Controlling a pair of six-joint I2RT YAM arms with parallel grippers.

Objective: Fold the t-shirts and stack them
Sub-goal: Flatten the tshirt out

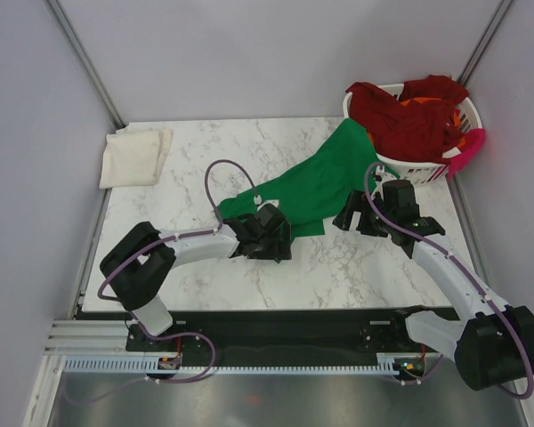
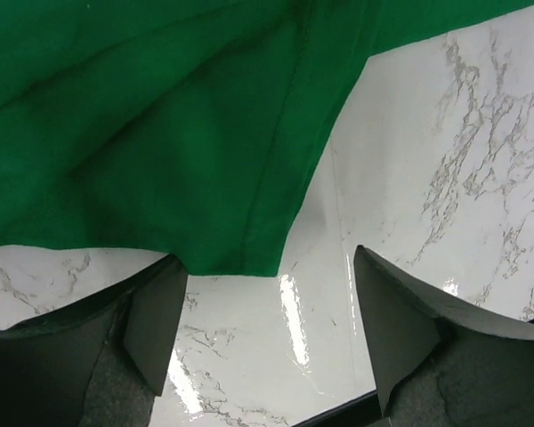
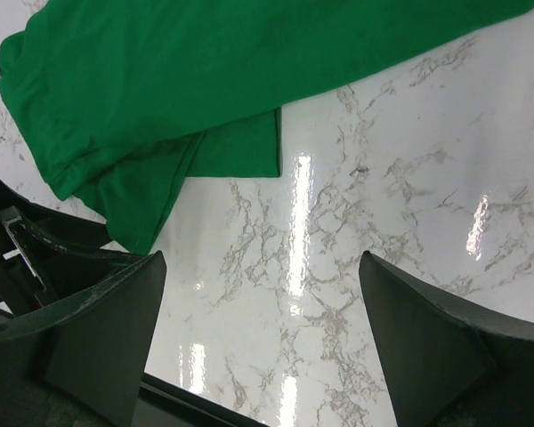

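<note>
The left gripper (image 2: 269, 302) and the right gripper (image 3: 260, 289) were held wide, gripping nothing, beside the green t-shirt (image 1: 325, 182).

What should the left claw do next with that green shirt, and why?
Probably ease the left gripper forward and close on the hem corner of the green t-shirt: its jaws stand open, that corner lies just ahead, nothing is gripped, and the shirt lies bunched, unfolded.
</note>
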